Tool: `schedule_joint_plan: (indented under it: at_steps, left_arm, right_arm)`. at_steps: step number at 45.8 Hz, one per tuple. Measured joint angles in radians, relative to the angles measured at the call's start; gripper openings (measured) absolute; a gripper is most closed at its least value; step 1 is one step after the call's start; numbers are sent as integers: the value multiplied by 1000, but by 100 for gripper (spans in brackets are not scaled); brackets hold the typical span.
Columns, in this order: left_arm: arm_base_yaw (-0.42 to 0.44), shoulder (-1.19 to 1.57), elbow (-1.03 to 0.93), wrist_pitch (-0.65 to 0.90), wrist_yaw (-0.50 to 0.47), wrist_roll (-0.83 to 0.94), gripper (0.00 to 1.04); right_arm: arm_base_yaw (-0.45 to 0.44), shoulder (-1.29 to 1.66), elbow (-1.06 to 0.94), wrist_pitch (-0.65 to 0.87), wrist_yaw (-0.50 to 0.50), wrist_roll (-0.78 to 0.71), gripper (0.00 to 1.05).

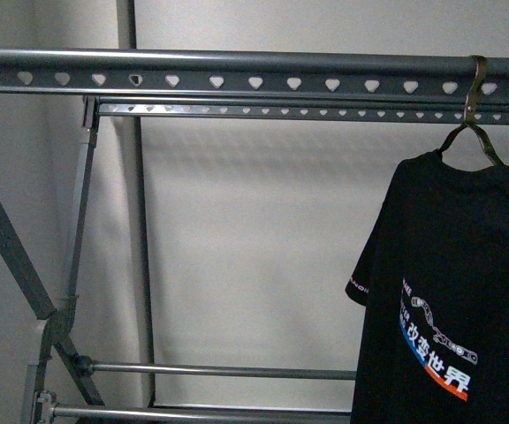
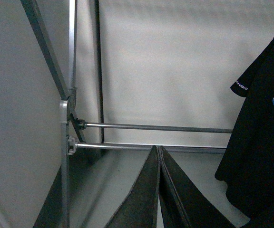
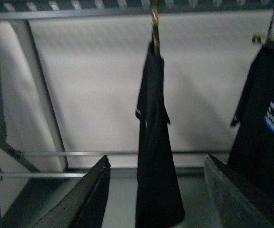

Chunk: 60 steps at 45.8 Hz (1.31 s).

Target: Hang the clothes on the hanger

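The black T-shirt (image 1: 453, 291) is hanging from the rack's top bar (image 1: 254, 71); the left gripper (image 2: 159, 190) is sitting closed and empty, the right gripper (image 3: 158, 190) gaping wide.

On my front feed, the black short-sleeved T-shirt (image 1: 453, 291) carries a white, blue and orange print with the Chinese characters "改变世界" running along its coloured band; the small white English lines beside it are too fine for me to read. My left wrist feed shows white lettering on the sleeve hem ending in "NDIG", and the partial lines "MA", "A", "TTER", "ORLD" on the print. In the right wrist feed all lettering is blurred.
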Motion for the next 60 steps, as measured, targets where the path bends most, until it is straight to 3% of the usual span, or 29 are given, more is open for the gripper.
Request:
schedule_joint_plan:
  at_steps: [16, 23, 28, 60]
  left_arm:
    - [0, -103, 0, -105, 0, 0, 4]
    - [0, -145, 0, -147, 1, 0, 4]
    - [0, -302, 0, -313, 0, 0, 4]
    - [0, -308, 0, -316, 0, 0, 4]
  right_arm:
    - [3, -81, -138, 36, 5, -17, 1]
    - [3, -106, -180, 45, 6, -18, 2]
    - [3, -124, -205, 52, 6, -18, 2]
    - [3, -196, -286, 65, 6, -19, 3]
